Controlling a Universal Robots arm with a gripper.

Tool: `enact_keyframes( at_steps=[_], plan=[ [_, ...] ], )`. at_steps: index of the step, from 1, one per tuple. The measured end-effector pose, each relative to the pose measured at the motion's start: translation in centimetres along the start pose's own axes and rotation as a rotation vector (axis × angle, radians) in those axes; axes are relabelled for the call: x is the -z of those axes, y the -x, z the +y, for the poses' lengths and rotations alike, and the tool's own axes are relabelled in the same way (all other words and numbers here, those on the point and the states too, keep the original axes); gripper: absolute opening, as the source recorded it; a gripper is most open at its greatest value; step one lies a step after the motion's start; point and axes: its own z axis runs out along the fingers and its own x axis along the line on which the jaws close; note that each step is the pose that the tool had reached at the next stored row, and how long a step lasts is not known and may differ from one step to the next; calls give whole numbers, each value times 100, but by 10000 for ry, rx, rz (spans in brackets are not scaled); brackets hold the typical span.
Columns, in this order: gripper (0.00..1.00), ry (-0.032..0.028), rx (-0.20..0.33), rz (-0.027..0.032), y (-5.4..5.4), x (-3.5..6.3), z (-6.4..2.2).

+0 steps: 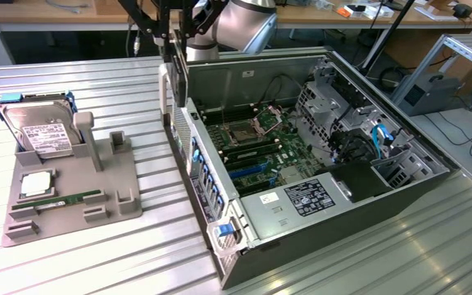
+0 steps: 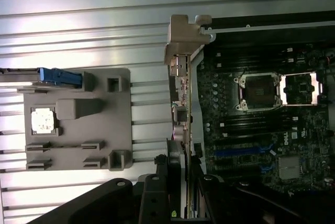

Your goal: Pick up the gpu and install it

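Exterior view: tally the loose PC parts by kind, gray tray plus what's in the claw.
hard drive: 1
CPU: 1
memory stick: 1
gpu, gripped in the claw: 1
Total: 4

No words or numbers can be read here. The hard drive (image 1: pixel 39 126) has a white label (image 1: pixel 46 136) with tiny dark print, too small to make out. The silver box (image 1: pixel 297 200) inside the computer case (image 1: pixel 420 178) has a black label (image 1: pixel 310 198) with white print and a small white sticker (image 1: pixel 270 198) just beside it. Both are too small to read.
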Motion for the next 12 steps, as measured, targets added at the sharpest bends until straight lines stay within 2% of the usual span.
enact_keyframes(
  at_steps=[6,12],
  plan=[
    [27,0,0,0,123,-3,9],
    [27,-1,0,0,202,-5,15]
  ],
)
